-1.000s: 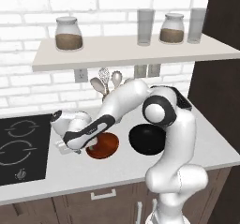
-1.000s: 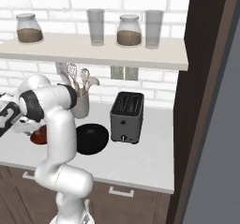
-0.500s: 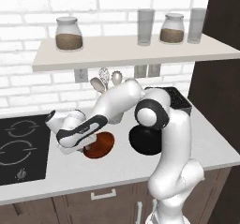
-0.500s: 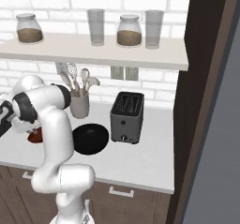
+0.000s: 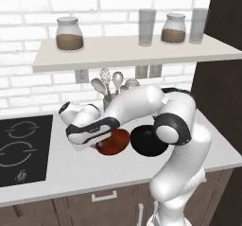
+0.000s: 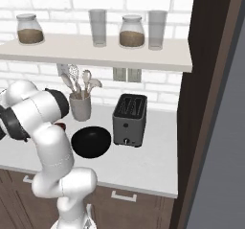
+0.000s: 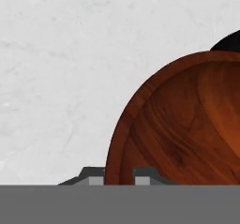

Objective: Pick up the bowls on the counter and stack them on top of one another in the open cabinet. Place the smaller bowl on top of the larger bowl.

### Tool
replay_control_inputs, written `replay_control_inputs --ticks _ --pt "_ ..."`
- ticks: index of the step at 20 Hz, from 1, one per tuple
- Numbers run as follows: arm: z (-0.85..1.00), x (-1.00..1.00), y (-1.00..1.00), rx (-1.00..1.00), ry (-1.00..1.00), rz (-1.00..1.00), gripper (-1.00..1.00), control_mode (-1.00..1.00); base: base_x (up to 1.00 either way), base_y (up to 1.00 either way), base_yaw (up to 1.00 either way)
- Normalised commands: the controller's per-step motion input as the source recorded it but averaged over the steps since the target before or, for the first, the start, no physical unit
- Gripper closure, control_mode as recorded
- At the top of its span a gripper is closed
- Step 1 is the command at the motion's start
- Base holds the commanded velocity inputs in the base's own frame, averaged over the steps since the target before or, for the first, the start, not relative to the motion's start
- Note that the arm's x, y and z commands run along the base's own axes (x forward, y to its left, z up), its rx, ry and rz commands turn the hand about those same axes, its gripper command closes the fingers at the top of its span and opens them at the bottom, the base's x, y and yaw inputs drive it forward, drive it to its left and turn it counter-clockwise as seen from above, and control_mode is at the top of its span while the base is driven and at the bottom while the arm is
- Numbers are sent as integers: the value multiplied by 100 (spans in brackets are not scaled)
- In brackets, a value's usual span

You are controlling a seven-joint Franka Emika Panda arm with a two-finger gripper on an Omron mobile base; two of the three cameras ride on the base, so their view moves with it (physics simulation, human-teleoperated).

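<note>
Hand view, bottom edge: the two fingertips [image 7: 96,175] of the hand [image 7: 121,177] stand a small way apart, one on each side of the rim of the reddish-brown bowl [image 7: 187,124], gripping it. That bowl fills the lower right, held just above the light-grey counter [image 7: 61,68]. A sliver of the black bowl [image 7: 229,41] peeks past it at the upper right. In the left base view the hand [image 5: 90,134] sits left of centre, low over the reddish-brown bowl's left edge, with the black bowl [image 5: 146,142] just beside it.
</note>
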Motion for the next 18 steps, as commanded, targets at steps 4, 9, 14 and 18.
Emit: replay_control_inputs --ticks 4,9,14,18 --pt "100 -92 -4 0 0 0 100 -100 0 0 0" --pt "100 -87 -55 0 1 4 100 -100 0 0 0" --pt "90 -11 -100 0 1 9 100 -100 0 0 0" --pt "-1 30 -100 9 4 17 100 -100 0 0 0"
